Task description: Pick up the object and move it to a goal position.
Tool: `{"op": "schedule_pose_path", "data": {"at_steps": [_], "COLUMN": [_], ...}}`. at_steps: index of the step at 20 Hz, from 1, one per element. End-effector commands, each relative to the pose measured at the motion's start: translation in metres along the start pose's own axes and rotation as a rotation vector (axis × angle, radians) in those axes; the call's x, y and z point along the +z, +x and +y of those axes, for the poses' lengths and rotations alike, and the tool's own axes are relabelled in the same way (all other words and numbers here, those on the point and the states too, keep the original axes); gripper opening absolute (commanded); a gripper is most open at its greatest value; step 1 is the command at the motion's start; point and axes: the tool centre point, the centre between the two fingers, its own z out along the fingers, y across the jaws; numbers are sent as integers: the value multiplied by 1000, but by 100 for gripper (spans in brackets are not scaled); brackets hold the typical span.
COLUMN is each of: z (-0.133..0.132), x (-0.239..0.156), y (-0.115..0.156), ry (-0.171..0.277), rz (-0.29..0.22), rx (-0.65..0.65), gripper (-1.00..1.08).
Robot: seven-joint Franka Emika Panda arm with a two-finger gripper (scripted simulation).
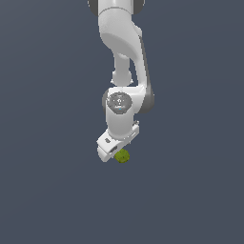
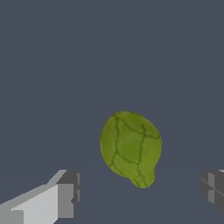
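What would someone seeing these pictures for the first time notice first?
Most striking is the yellow-green blob, lumpy and veined with dark cracks, the only color on a plain dark grey surface. In the wrist view it sits between the two fingers, touching neither, so the gripper is open. In the exterior view the white arm reaches down from the top edge, with the blob tiny beside its tip.

No text, label, brand, number or sign can be read in either view. The white arm (image 1: pixel 125 57) bears no legible marking, and the round grey disc (image 1: pixel 118 101) on its wrist shows only blurred shading.
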Motion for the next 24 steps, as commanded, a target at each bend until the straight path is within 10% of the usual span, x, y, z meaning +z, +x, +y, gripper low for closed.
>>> {"op": "schedule_pose_path", "data": {"at_steps": [1,16,17,24], "z": [0,0,0,0], "x": [2,50,50,50], "y": [0,1,1,1], "ry": [0,0,0,0], "rz": [0,1,1,1], "rx": [0,-5,-5,-5], "gripper": [100,100,-100,-100]}}
